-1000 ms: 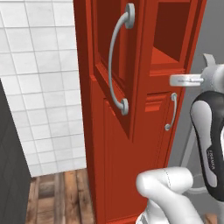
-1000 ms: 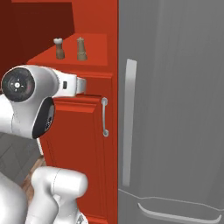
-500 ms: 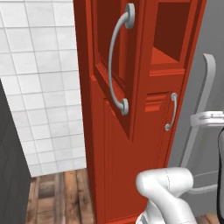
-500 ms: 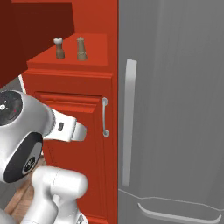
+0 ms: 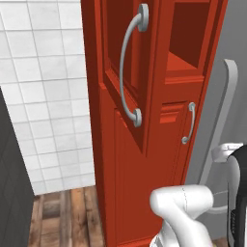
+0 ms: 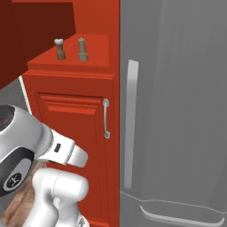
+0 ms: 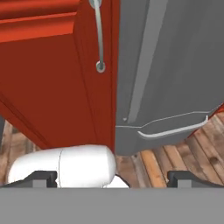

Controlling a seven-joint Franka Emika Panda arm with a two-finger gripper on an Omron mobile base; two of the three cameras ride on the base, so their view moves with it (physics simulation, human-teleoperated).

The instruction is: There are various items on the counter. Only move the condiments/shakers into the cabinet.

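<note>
Fridge: tall grey appliance (image 6: pixel 177 111) standing hard against the right side of the red unit; a long pale vertical handle (image 6: pixel 130 124) on its door, and a curved bar on the drawer front near the floor (image 6: pixel 181 217).
Cabinet: red wood cabinet (image 5: pixel 159 159), upper raised-panel door (image 5: pixel 126 72) standing open and carrying a long curved grey bar handle (image 5: pixel 126 67); interior with a red shelf (image 6: pixel 84 55) exposed.
Lower door: closed raised-panel door (image 6: pixel 71 133) below the shelf, with a short grey handle (image 6: pixel 106 119) at its fridge-side edge.
Wall: white tiles (image 5: pixel 43 96) to the left of the cabinet in the left base view.
Floor: brown wood planks (image 5: pixel 62 217), also seen beneath the fridge in the hand view.
Gripper: the two dark tips sit at the bottom corners of the hand view, spread fully apart (image 7: pixel 112 178), with nothing between them; the hand camera faces the lower cabinet door and the foot of the fridge.
Tan shaker: mill-shaped piece (image 6: pixel 82 49), upright on the cabinet shelf, near its front edge.
Brown shaker: white ball top (image 6: pixel 60 48), upright on the same shelf, just beside the tan shaker on its left, not touching it.
Clearance: both shakers sit well above the arm, apart from the gripper.
</note>
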